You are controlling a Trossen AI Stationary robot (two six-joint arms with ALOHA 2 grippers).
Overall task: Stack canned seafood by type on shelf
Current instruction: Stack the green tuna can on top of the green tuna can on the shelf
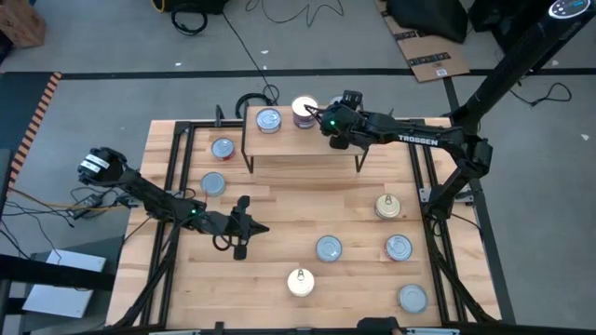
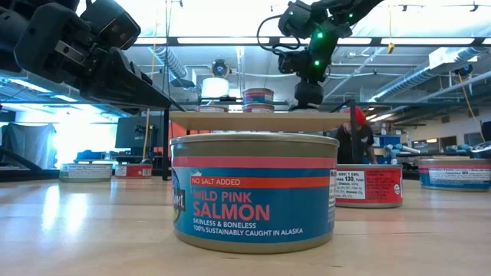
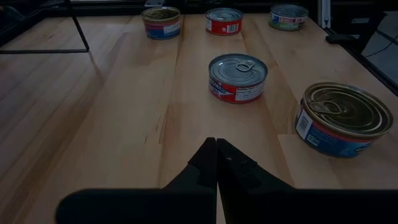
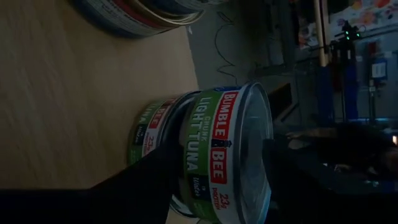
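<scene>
Two dark arms reach over the slatted light-wood worktop [image 1: 279, 200]. From the right side the right arm stretches across to the small light-wood shelf on thin black legs [image 1: 303, 149], its wrist bent down over the shelf's far edge. The right gripper [image 1: 321, 121] stands part open around the upper green-labelled tuna tin [image 4: 227, 149], a finger on either side of it; whether the fingers actually press on the tin cannot be told. That tin sits stacked on a second green-labelled tuna tin [image 4: 146, 130] on the shelf board, directly under the gripper. Just beside the gripper, farther along the shelf, stands a stack of gold-rimmed tins [image 1: 268, 119]. Low over the middle of the worktop lies the left arm, coming in from the left edge, and the left gripper [image 1: 244, 226] is clenched shut and empty, its two fingers pressed together about a hand's width above the wood. Ahead of that gripper stands a red-sided tin with a silver pull-tab top [image 3: 237, 77], and off to one side of it a blue-sided tin with a gold top [image 3: 340, 118]; three more tins stand well beyond them. Nearest the low camera is a blue-and-red pink salmon tin [image 2: 254, 190]. Behind the worktop, a person in a red cap [image 2: 354, 130] shows in the room.
</scene>
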